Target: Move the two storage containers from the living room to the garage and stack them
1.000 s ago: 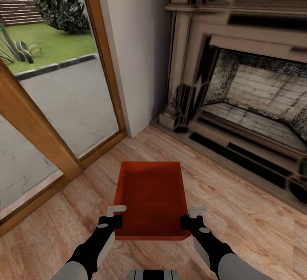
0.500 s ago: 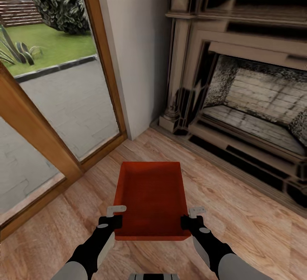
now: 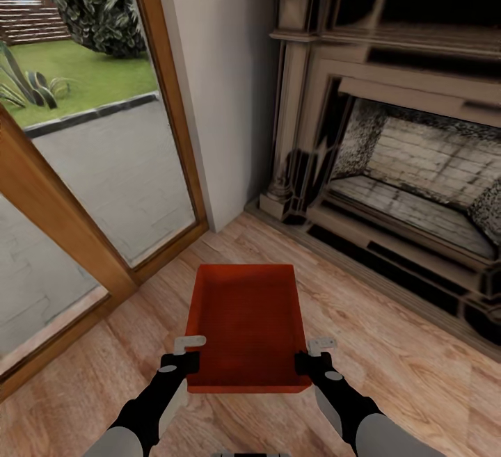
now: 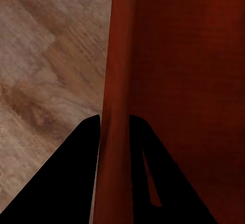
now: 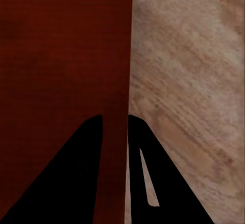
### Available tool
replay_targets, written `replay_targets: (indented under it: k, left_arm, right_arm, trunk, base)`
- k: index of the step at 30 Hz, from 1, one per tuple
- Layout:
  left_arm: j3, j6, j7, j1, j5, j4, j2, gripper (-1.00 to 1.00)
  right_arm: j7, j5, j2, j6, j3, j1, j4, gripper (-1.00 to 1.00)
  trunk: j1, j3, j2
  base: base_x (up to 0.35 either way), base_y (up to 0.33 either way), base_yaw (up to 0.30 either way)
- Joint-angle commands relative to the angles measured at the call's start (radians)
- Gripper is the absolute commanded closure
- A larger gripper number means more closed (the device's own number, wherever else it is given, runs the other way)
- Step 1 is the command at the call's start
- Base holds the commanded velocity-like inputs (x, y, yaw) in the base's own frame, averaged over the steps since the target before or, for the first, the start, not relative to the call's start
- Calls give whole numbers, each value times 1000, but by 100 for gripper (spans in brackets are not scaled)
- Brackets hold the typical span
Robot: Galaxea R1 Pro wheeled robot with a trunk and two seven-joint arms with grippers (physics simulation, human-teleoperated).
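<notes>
Over wood-plank flooring (image 3: 390, 346), both arms reach forward, left hand (image 3: 186, 353) and right hand (image 3: 312, 354) each pinching the red container's (image 3: 245, 325) side walls.

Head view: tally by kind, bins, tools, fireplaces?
Red-orange storage container: 1
Tools: 2, left tool and right tool, each shut on a side wall of the container
Fireplace: 1
Total: 4

I see a smooth matt red-orange plastic container (image 3: 245, 321) over a glossy light wood-plank floor (image 3: 390, 346), beside a rough, sooty brick fireplace (image 3: 417, 165).
</notes>
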Motion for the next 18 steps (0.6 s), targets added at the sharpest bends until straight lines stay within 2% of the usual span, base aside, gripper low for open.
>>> replay_targets:
  k: [1,18]
  left_arm:
    - [-4,7,16,0,-10,-4,1,100]
    - [-4,8,16,0,-8,-6,4,100]
  right_arm:
    - [-8,-13,0,-3,11,0,3,100]
    - [-10,-16,0,2,9,0,3,100]
  trunk:
    - [-4,3,7]
    - [-69,56,126]
  base:
    - [0,0,0]
    - [0,0,0]
